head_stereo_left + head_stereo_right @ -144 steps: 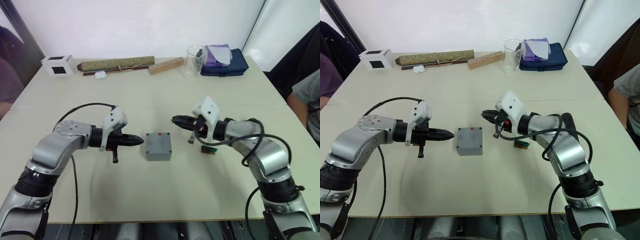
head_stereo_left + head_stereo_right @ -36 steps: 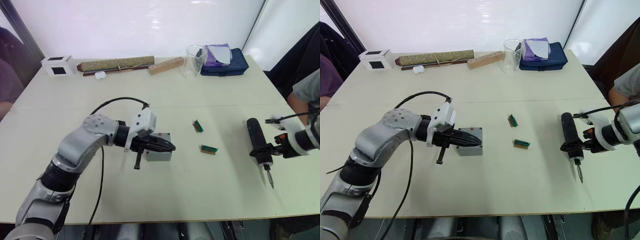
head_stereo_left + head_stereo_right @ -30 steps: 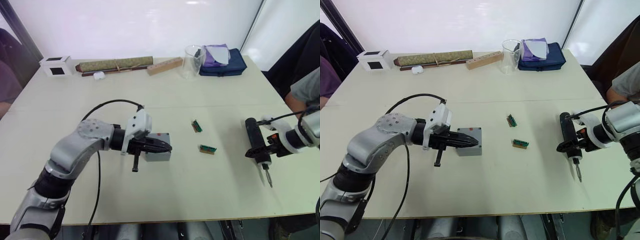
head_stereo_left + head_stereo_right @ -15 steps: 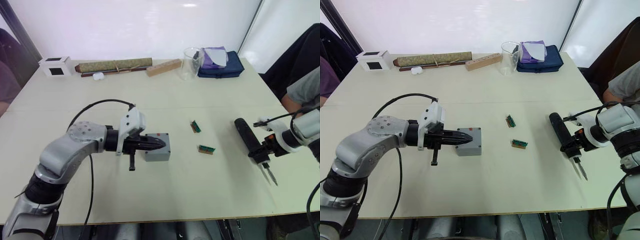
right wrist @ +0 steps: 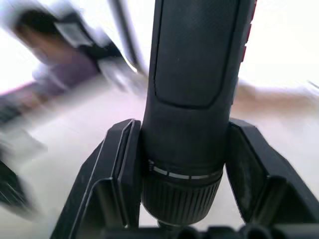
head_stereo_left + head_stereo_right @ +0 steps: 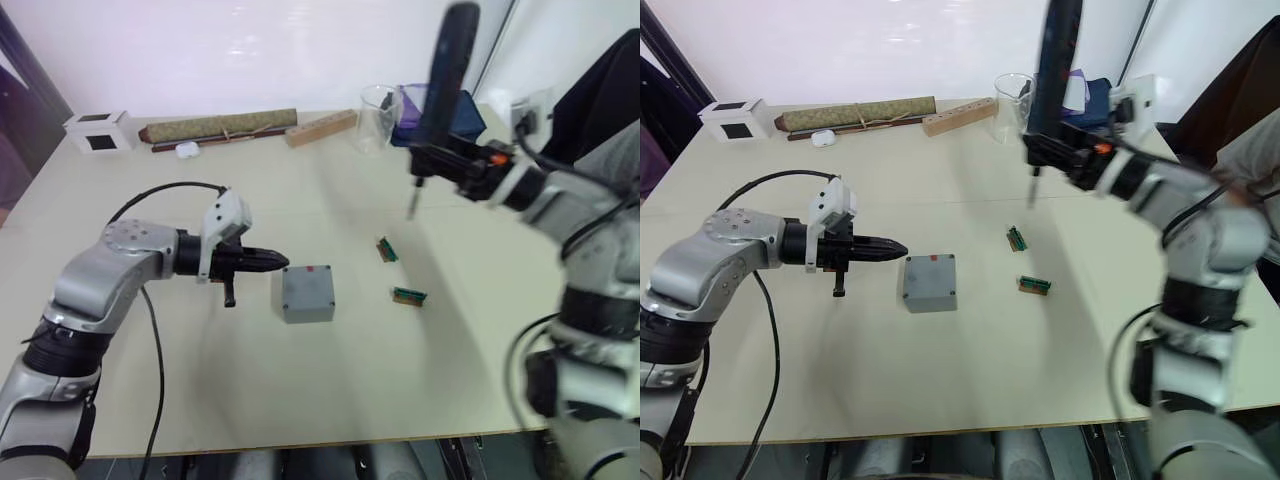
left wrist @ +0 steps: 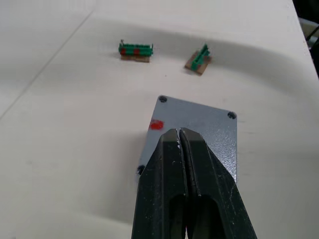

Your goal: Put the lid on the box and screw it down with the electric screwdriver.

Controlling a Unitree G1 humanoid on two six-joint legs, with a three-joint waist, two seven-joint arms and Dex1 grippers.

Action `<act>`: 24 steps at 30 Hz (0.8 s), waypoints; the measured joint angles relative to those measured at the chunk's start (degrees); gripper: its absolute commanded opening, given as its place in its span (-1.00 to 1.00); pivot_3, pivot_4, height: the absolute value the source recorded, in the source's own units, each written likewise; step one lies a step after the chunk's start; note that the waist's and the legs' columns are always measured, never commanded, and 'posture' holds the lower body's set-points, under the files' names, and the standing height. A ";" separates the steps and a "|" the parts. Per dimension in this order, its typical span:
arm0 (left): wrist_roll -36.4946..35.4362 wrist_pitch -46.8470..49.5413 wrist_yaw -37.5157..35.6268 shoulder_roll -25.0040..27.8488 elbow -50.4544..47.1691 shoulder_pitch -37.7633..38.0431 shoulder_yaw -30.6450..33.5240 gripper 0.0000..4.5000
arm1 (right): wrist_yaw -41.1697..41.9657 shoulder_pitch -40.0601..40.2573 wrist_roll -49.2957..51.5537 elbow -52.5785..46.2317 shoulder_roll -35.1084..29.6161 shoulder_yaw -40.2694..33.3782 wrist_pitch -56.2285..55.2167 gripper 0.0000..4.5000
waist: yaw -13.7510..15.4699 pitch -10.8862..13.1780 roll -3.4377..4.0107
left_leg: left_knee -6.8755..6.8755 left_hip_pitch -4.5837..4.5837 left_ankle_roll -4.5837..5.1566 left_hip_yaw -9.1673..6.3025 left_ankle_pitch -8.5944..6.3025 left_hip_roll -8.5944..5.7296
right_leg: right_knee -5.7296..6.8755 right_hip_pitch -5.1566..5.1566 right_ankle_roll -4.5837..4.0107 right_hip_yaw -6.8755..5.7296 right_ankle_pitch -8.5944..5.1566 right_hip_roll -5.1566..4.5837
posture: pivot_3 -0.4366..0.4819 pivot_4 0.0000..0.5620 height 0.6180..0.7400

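Right wrist view: end effector (image 5: 184,164) gripping electric screwdriver (image 5: 197,74).

The left arm reaches in from the tabletop's left edge, elbow bent, forearm level and low over the surface. Its left pincer (image 6: 268,261) points toward the tabletop's middle, both black fingers (image 7: 175,164) pressed together with nothing between them. The right arm is raised high above the right half of the tabletop, forearm angled inward toward the far edge. Its right pincer (image 5: 185,169) is clamped around the electric screwdriver (image 6: 443,70), held upright, bit down.
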 measured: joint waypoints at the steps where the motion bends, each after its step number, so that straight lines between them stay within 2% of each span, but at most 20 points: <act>1: 0.24 -0.01 -0.11 -0.50 0.60 -0.01 -0.41 -1.00 | -1.61 1.16 0.88 -2.47 1.15 -0.09 -0.72 -0.08 | 0.67 0.00 0.00 | 0.03 0.00 0.00 0.00 0.00 -0.10 | -0.03 0.07 0.00 -0.01 0.00 -0.10 | -0.05 -0.47 1.00; 3: 0.83 -0.02 -0.15 -2.03 1.81 -0.03 -1.10 -1.00 | -4.15 5.66 0.53 -8.00 4.46 1.24 -4.45 -0.08 | 1.43 -0.04 -0.08 | 0.10 0.00 0.00 0.01 0.00 -0.21 | -0.13 0.17 0.01 -0.02 0.01 -0.20 | -0.05 -0.47 1.00; 5: 1.27 -0.18 -0.10 -3.66 2.15 -0.08 -1.82 -1.00 | -5.44 9.76 -0.90 -11.00 6.62 5.74 -7.48 -0.08 | 1.32 -0.04 -0.08 | 0.12 0.00 0.00 0.08 0.00 -0.25 | -0.15 0.17 0.09 0.04 0.05 -0.22 | -0.05 -0.47 1.00; 11: 2.58 -0.81 -0.16 -5.08 2.15 -0.11 -3.05 -1.00 | -7.67 14.09 -5.28 -13.78 7.09 11.95 -14.01 -0.08 | 0.33 -0.04 -0.08 | 0.08 0.08 0.00 0.02 0.00 -0.20 | -0.08 0.15 0.09 0.02 0.05 -0.14 | -0.05 -0.47 1.00; 16: 6.50 -4.33 1.13 -8.16 3.56 0.09 -5.84 -1.00 | -7.53 21.15 -11.63 -14.62 6.81 19.38 -20.41 -0.08 | 0.30 -0.05 -0.07 | 0.04 0.14 0.00 0.06 0.00 -0.15 | -0.05 0.15 0.09 0.04 0.04 -0.08 | -0.05 -0.47 1.00; 19: 8.66 -7.01 2.25 -10.67 6.87 0.69 -7.44 -1.00 | -7.41 21.90 -14.05 -14.09 6.79 22.51 -22.36 -0.08 | 0.28 -0.05 -0.08 | 0.07 0.14 0.00 0.04 0.01 -0.15 | -0.03 0.16 0.09 0.04 0.05 -0.07 | -0.05 -0.47 1.00; 24: 10.20 -9.26 1.88 -10.65 7.04 0.81 -7.90 -1.00 | -7.40 22.21 -16.65 -13.62 6.86 24.29 -26.29 -0.08 | 0.36 -0.07 -0.08 | 0.06 0.24 0.00 0.04 0.01 -0.15 | -0.04 0.25 0.08 0.04 0.04 -0.07 | -0.05 -0.47 1.00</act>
